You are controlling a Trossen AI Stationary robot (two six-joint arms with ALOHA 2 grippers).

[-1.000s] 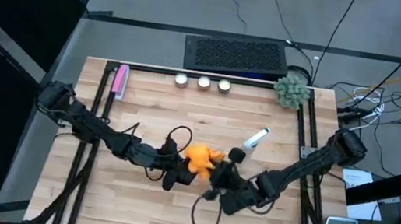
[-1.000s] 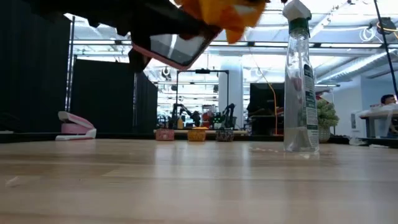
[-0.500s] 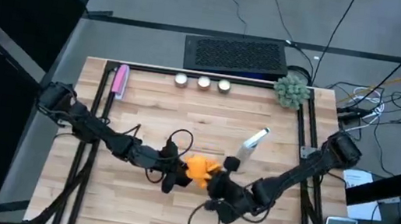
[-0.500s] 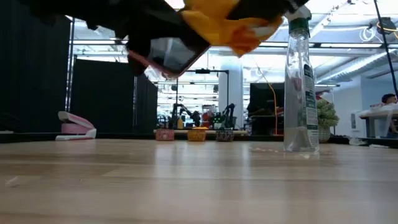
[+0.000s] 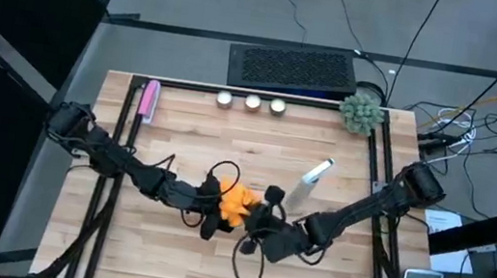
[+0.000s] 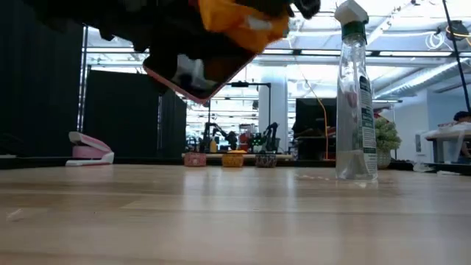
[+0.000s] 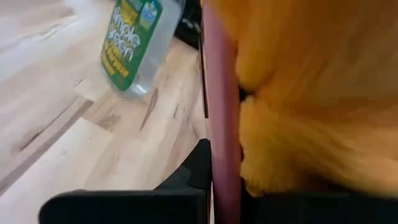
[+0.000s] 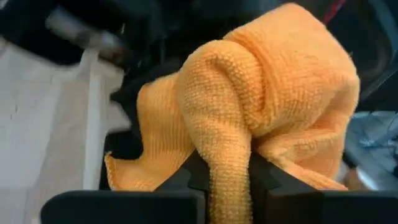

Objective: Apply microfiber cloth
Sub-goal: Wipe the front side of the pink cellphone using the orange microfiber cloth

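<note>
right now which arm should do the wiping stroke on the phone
The right. The right gripper is already shut on the microfiber cloth, bunched against the phone. The left gripper is shut on the phone's edge, holding it above the table, so it should probably just steady it.

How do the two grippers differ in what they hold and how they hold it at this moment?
The left gripper is shut on a pink-edged phone, held edge-on between its fingers in its wrist view; the right gripper is shut on the microfiber cloth, bunched between its fingers. The phone is rigid and flat; the cloth is soft, orange and crumpled. Both are held above the table, meeting at its middle, cloth against phone.
</note>
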